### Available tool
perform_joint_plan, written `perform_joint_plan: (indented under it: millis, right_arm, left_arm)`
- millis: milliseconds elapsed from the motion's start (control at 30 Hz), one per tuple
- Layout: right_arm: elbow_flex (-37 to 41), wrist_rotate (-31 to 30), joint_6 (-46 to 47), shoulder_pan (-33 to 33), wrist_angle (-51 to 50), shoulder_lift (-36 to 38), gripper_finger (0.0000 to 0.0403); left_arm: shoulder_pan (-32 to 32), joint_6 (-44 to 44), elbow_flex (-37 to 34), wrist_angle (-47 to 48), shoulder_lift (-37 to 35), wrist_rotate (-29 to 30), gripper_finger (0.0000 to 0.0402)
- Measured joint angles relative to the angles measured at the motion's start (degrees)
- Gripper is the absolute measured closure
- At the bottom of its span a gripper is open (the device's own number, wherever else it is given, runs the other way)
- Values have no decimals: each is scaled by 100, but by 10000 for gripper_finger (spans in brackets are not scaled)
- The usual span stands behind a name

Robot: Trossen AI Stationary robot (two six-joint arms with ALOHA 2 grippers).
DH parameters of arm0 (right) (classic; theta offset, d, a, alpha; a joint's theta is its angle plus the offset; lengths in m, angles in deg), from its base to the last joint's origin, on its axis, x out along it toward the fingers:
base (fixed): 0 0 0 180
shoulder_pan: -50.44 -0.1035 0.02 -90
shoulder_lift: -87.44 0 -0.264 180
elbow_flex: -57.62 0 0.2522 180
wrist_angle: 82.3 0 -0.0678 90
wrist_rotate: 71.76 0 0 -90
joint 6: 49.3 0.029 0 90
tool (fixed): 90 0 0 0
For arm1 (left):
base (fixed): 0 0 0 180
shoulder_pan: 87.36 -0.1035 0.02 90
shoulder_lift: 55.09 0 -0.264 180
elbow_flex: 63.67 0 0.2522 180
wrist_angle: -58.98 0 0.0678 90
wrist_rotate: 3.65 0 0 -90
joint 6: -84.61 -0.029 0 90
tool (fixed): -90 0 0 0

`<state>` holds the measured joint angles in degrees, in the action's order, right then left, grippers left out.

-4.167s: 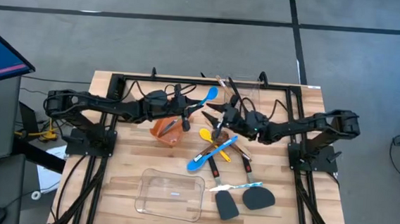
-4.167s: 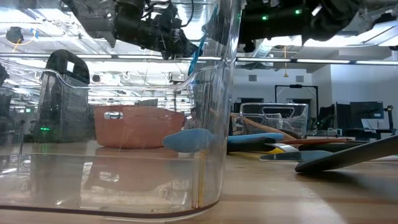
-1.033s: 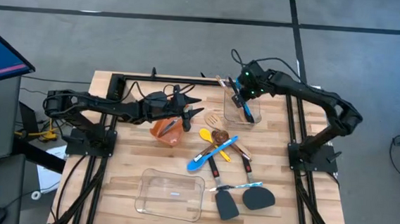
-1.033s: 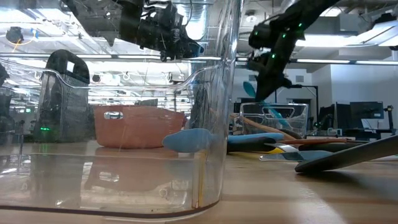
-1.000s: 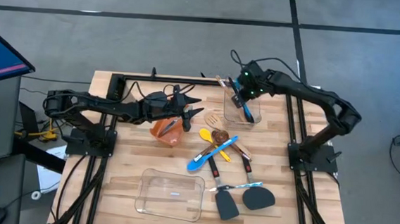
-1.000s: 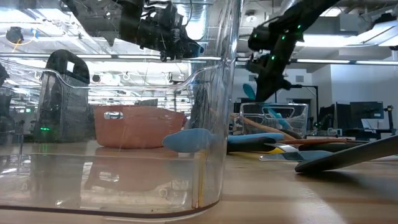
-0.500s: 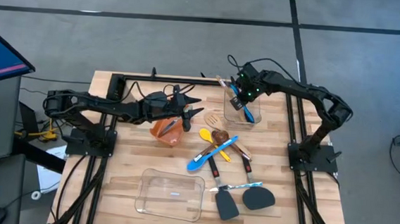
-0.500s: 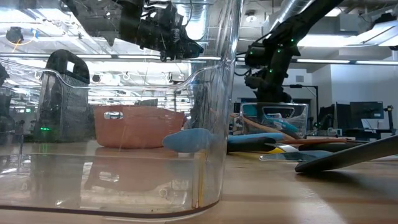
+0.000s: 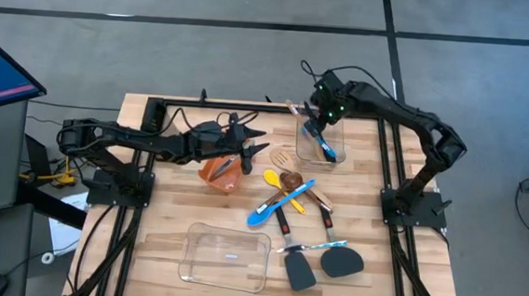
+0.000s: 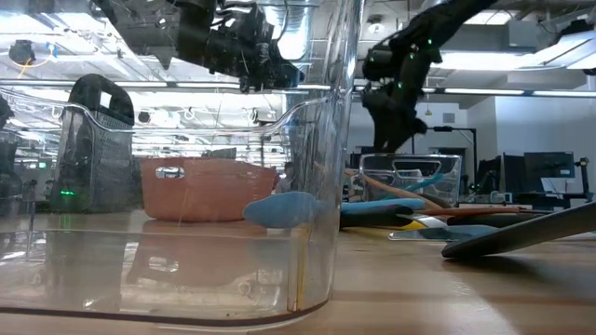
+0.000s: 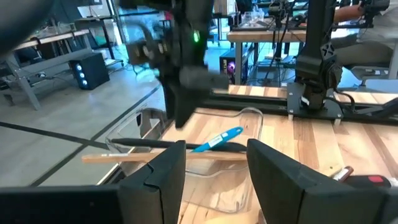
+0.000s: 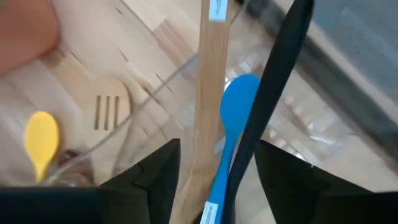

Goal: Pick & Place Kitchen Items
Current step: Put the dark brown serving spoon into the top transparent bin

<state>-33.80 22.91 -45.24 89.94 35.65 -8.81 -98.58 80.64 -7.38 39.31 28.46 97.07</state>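
From the high view you look straight down on the whole wooden table (image 9: 164, 244) from well above, with floor around it. The low view sits at tabletop height, pressed close behind a clear container (image 10: 186, 233), facing level across the table into the room. The left wrist view looks forward along the tabletop toward the far container (image 11: 205, 168) and the benches beyond. The right wrist view looks steeply down, close over that same container (image 12: 292, 143). All 4 views share it: you can find the blue spoon (image 9: 326, 151) (image 10: 417, 167) (image 11: 217, 139) (image 12: 231, 130) inside it in each.
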Motion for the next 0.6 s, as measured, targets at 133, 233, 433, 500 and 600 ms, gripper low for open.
perform_joint_plan:
  millis: [133, 233, 433, 500, 600]
  right_arm:
    - [-634, 0, -13, -24, -629, 4, 209]
    - [-1015, -4, -191, -106, -988, 39, 244]
    - [-1111, -13, -882, -496, -997, 560, 372]
    - [-1111, -15, -1034, -652, -966, 780, 393]
    - [-1111, -17, -1051, -889, -942, 1134, 387]
  left_arm:
    - [0, 0, 0, 184, 0, 0, 245]
    - [0, 0, -26, 170, -2, 2, 245]
    - [1, 0, -122, 175, -2, 7, 245]
    - [2, -1, -140, 170, -2, 7, 245]
    - [1, -2, -140, 160, -2, 10, 245]
